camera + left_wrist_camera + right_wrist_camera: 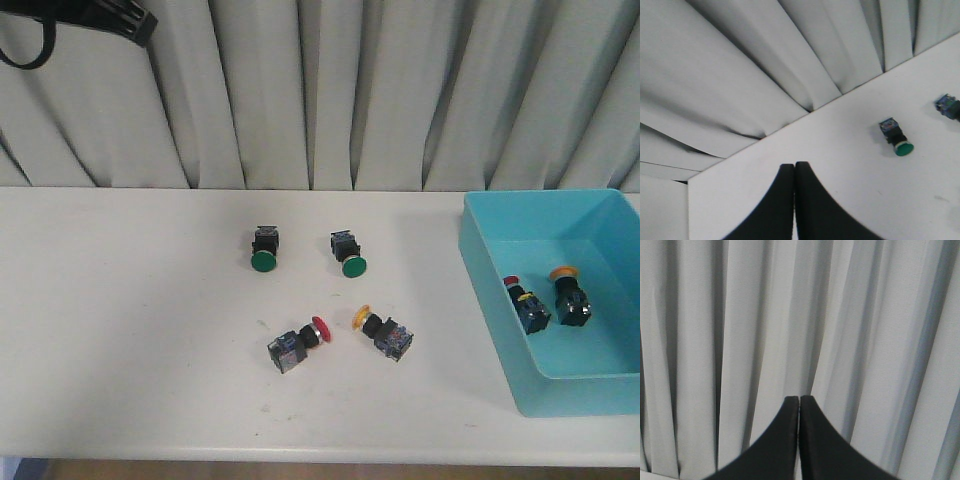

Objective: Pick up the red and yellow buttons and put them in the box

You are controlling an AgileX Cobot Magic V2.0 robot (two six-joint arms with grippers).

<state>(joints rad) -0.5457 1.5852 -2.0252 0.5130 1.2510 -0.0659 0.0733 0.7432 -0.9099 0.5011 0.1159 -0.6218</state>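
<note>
- My white desk (pixel 130 330) carries two green buttons (pixel 263 249) (pixel 348 254) side by side.
- Nearer me lie a red button (pixel 298 343) and a yellow button (pixel 384 332).
- The blue box (pixel 497 330) sits at the right.

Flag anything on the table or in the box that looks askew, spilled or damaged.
Nothing looks damaged or spilled. The red button and yellow button on the table lie tipped on their sides, as do the two inside the box.

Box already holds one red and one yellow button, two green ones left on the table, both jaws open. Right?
Not quite. The jaws are shut on both the left gripper and right gripper, as the wrist views show. The box and button counts are correct.
</note>
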